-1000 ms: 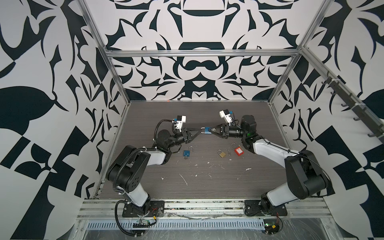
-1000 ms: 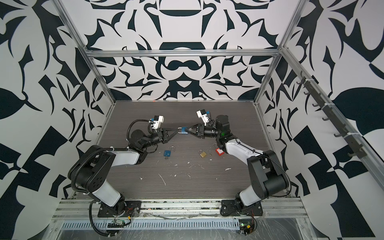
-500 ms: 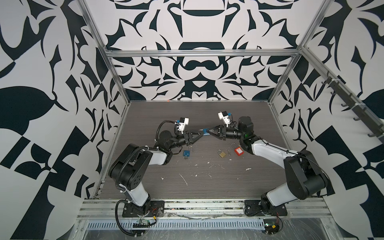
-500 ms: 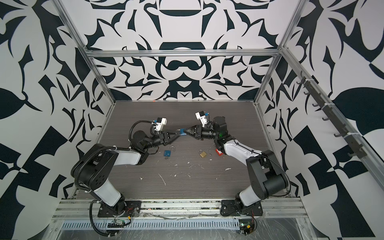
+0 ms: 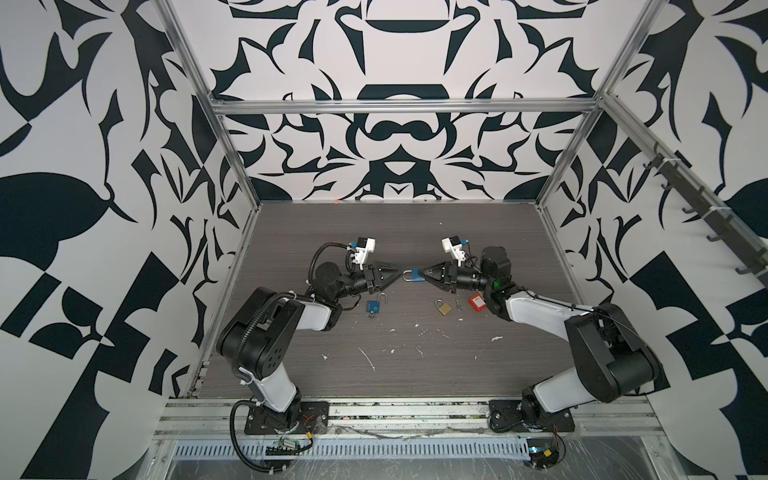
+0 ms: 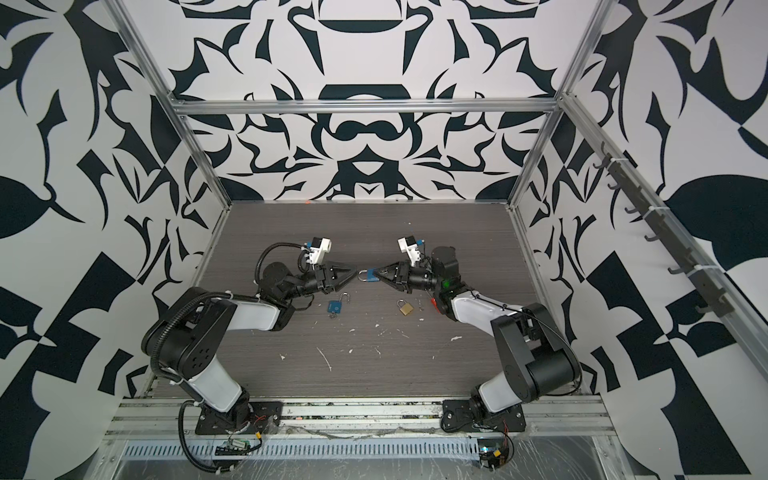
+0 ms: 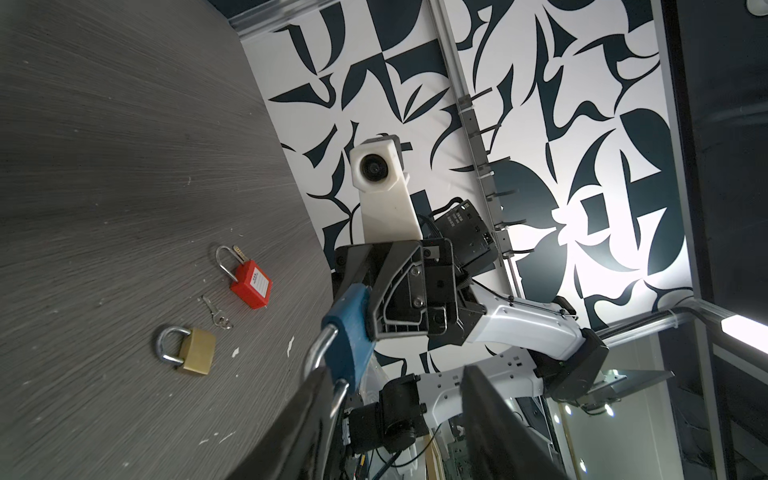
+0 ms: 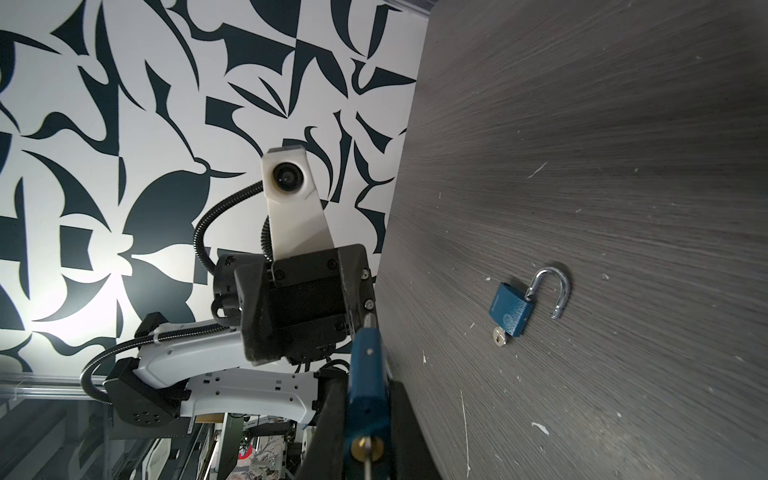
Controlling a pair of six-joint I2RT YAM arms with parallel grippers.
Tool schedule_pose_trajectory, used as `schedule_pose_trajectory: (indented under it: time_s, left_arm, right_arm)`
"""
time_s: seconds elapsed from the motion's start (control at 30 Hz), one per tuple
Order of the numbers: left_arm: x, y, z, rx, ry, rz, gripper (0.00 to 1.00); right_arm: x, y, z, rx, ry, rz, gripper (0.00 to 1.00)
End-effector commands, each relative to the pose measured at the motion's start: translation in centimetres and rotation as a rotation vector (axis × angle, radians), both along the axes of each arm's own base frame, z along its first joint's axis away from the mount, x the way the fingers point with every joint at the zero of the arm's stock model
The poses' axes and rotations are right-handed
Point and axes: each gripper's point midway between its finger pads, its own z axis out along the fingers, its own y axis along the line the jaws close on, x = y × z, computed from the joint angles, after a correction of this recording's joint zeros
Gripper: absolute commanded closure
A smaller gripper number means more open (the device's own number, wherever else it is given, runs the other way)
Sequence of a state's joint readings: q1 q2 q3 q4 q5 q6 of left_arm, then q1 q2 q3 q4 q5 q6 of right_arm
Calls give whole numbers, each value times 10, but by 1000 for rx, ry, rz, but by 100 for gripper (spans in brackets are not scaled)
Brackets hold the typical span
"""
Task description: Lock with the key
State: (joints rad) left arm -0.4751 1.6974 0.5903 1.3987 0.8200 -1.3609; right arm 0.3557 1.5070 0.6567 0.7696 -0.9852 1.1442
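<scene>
Nearest the front, a slotted aluminium rail (image 5: pixel 407 415) is carrying both arm bases. Beyond it the grey wood-grain counter (image 5: pixel 457 374) is showing white flecks (image 5: pixel 368 358) scattered across its near half.

On the near side of the left fingers (image 7: pixel 299 428), an open blue padlock (image 5: pixel 374 306) is lying flat with its hoop swung out and a key (image 8: pixel 498 337) sticking from its base. On the near side of the right fingers (image 7: pixel 397 282), a brass padlock (image 5: pixel 444 307) is lying flat. Beside it come a small loose key (image 7: pixel 216 313) and then a red padlock (image 5: pixel 478 302), which is sitting under that arm's wrist.

Over the counter's middle the two pairs of fingers are pointing tip to tip. The right fingers are clamping the body of the held blue padlock (image 5: pixel 417 275), whose shackle (image 7: pixel 322 361) is pointing at the left fingers. In the right wrist view a brass keyway (image 8: pixel 365 446) is showing at the padlock's other end, with a thin metal piece (image 8: pixel 366 467) standing in it. The left fingers are standing apart, and the shackle is reaching in between them, close against one finger. Whether it is touching that finger cannot be told.

Past the fingers the counter is running back to walls (image 5: pixel 386 54) covered in a black-and-white leaf pattern and braced by an aluminium frame (image 5: pixel 395 106). A rail of dark hooks (image 5: pixel 702 199) is running along the wall on the right fingers' side.
</scene>
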Motion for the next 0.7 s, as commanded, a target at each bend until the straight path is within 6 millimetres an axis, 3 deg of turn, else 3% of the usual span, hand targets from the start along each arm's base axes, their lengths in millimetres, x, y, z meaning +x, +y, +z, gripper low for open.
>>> schedule_pose_trajectory:
  time_s: [0.0,0.17,0.37,0.67]
  left_arm:
    - [-4,-11,-1,-4,-18,-47,46]
    - [-2,-19,-4,-5,-5,-47,49]
    - [-2,-15,-5,-4,2,-35,47]
    - [0,-20,-9,-1,21,-45,46]
  right_arm:
    - [-5,4,52,140,-176,30,100]
    - [-4,5,49,181,-170,26,100]
    - [10,-21,20,41,-135,-125,100]
    - [3,-27,35,7,-247,-172,100]
